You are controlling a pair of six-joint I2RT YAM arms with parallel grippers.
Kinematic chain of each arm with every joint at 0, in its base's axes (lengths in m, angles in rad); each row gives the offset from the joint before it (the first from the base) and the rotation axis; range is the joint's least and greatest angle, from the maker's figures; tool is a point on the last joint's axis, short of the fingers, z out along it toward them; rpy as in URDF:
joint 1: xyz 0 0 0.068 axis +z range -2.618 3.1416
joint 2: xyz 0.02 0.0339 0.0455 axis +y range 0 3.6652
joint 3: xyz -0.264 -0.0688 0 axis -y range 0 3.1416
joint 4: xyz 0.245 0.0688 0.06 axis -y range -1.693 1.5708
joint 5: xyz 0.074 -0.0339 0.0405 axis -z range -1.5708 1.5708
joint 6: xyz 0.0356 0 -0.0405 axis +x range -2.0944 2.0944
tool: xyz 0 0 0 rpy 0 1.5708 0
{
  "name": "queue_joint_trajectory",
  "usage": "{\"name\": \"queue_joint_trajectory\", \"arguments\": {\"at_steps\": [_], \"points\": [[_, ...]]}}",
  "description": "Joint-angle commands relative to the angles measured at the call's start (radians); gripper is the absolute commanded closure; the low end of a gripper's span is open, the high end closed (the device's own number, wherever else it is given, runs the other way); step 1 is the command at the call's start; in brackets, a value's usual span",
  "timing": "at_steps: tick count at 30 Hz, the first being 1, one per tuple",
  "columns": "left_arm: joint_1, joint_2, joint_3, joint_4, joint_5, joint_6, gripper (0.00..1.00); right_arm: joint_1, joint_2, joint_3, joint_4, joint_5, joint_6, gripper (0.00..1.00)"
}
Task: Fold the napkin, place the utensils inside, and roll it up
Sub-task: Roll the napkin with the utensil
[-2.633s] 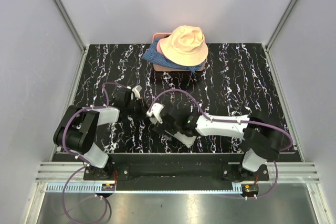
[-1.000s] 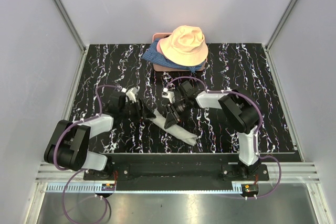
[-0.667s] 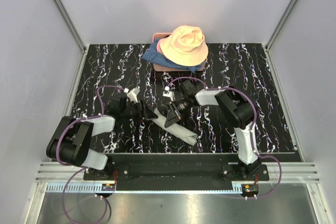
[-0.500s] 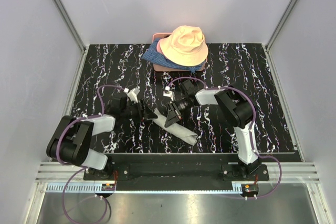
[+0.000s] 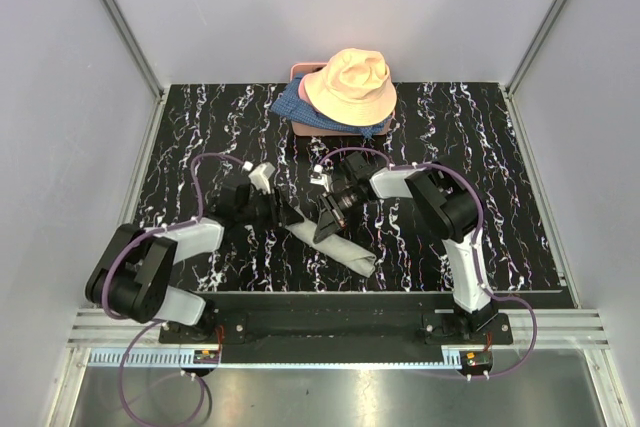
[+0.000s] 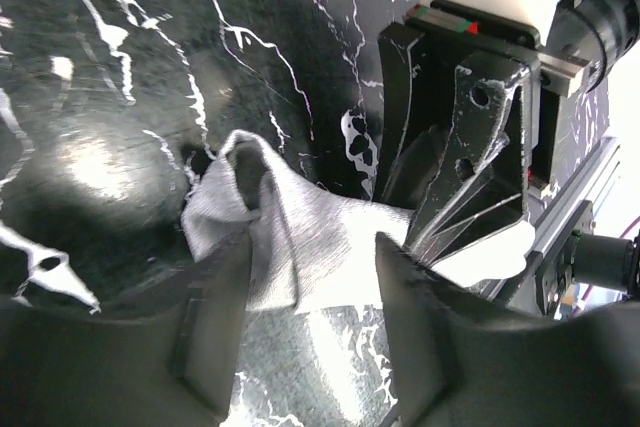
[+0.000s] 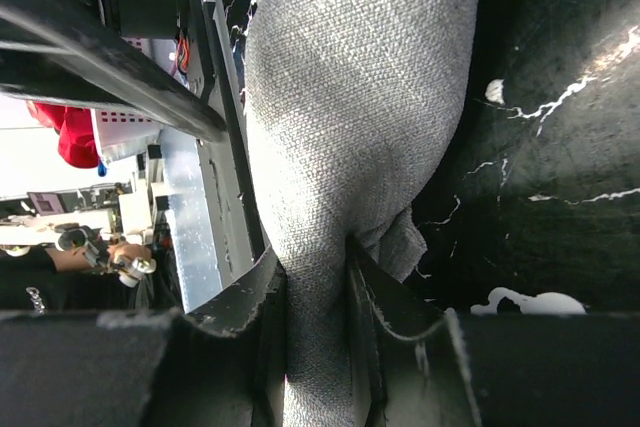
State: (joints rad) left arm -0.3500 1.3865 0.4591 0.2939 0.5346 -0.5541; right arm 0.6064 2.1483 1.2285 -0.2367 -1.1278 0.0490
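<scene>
- The black tabletop veined in white like marble (image 5: 480, 167) carries everything in view; both arms reach in over its near half.
- The plain light-grey soft cloth napkin (image 5: 340, 247) lies near the middle of the table as a loose roll. It runs slantwise from a far-left end between the two tools to a near-right end close to the table's front edge. No cutlery shows outside the roll.
- The peach bucket hat (image 5: 350, 85) sits at the far edge on a blue patterned fabric (image 5: 288, 105), well apart from the napkin and from both tools.
- The right gripper (image 5: 325, 225) comes down on the roll just right of its far-left end. In the right wrist view its two black fingers (image 7: 250, 347) stand close together with a fold of grey cloth squeezed between them, so it is clamped on the napkin.
- The left gripper (image 5: 278, 209) is at the far-left tip of the roll. In the left wrist view its fingers (image 6: 215, 327) stand apart with the puckered cloth end between them, and the cloth reaches past both fingertips beneath them. Whether they press it or are only above it, I cannot tell. The right gripper's black body is just beyond that end.
</scene>
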Motion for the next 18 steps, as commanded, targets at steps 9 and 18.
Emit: {"name": "queue_joint_trajectory", "arguments": {"at_steps": [9, 18], "points": [[-0.04, 0.126, 0.118, -0.079, -0.083, 0.006, 1.0, -0.011, -0.039, 0.083, -0.107, 0.233, 0.008, 0.44], [-0.032, 0.224, 0.231, -0.206, -0.065, -0.021, 1.0, 0.108, -0.39, -0.047, -0.041, 0.849, -0.075, 0.22]]}}
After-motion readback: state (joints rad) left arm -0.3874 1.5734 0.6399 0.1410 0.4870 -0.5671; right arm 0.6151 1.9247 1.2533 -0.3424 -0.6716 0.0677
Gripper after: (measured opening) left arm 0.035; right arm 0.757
